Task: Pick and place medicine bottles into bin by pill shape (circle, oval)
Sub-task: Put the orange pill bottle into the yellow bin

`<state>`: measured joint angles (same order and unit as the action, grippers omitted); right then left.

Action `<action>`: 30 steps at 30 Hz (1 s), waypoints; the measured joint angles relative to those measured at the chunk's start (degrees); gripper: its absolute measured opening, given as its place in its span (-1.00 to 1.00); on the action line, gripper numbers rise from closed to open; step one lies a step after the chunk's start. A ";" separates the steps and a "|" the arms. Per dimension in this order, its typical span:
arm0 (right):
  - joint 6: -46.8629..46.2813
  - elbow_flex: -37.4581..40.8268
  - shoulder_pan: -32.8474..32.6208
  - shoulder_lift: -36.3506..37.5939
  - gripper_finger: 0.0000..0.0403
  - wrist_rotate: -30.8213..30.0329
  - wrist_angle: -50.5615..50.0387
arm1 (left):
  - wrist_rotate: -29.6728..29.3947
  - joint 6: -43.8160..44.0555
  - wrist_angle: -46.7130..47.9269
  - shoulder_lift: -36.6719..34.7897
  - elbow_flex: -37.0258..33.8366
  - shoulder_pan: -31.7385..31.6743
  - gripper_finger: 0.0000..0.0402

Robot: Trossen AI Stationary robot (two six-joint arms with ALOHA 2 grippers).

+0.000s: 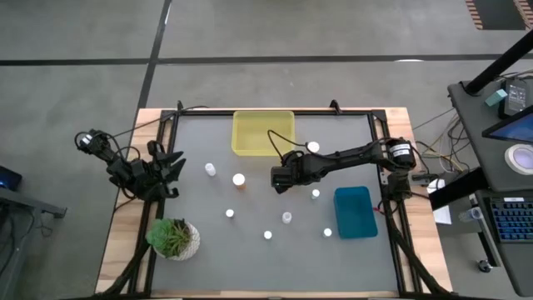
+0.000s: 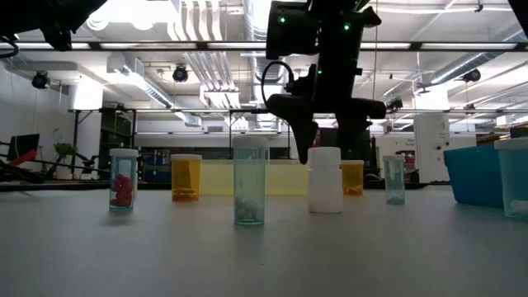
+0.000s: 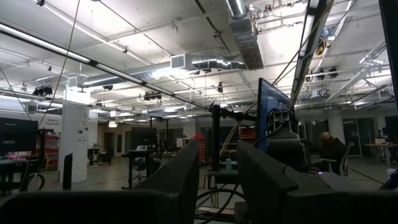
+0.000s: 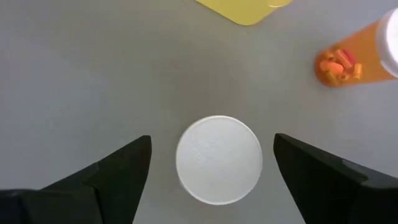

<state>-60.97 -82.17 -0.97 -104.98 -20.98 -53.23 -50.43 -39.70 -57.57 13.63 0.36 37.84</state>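
Grey worktop has a potted green plant at its front left corner. Off to the right there's a desk with a keyboard and a tablet.

Yellow bin; teal bin; white-capped bottles.

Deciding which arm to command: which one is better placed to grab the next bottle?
Right. The right hand hangs open directly over a white-capped bottle, a finger either side; the left hand waits at the table's left edge.

Matt grey table top, smooth white plastic cap, translucent glossy orange bottle.
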 joint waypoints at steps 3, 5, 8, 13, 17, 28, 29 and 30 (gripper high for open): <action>0.02 0.00 0.00 0.08 0.63 -0.01 -0.03 | 0.00 -0.01 -0.01 0.00 0.00 -0.01 -0.55; 0.02 0.09 0.00 0.10 0.63 -0.01 0.02 | 0.00 0.01 -0.01 0.00 0.00 -0.01 -0.55; 0.02 0.26 0.00 -0.41 0.63 -0.03 0.04 | 0.00 0.01 -0.01 0.00 -0.01 -0.01 -0.55; 0.04 0.33 0.00 -1.45 0.63 -0.03 0.31 | 0.00 0.01 -0.01 0.00 0.00 -0.01 -0.55; 0.04 0.33 0.00 -1.56 0.61 -0.01 0.42 | 0.00 0.02 -0.01 0.00 0.00 0.00 -0.55; 0.04 0.33 0.00 -1.59 0.39 0.13 0.37 | 0.00 0.04 -0.04 0.00 -0.01 -0.01 -0.55; 0.04 0.33 0.00 -1.59 0.35 0.33 0.37 | 0.00 0.04 -0.03 0.01 -0.02 0.01 -0.55; 0.04 0.33 0.00 -1.59 0.31 0.42 0.35 | 0.00 0.04 -0.04 0.00 -0.02 0.00 -0.55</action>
<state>-60.93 -81.84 -0.97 -106.56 -20.56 -52.88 -50.43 -39.66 -57.60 13.63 0.34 37.84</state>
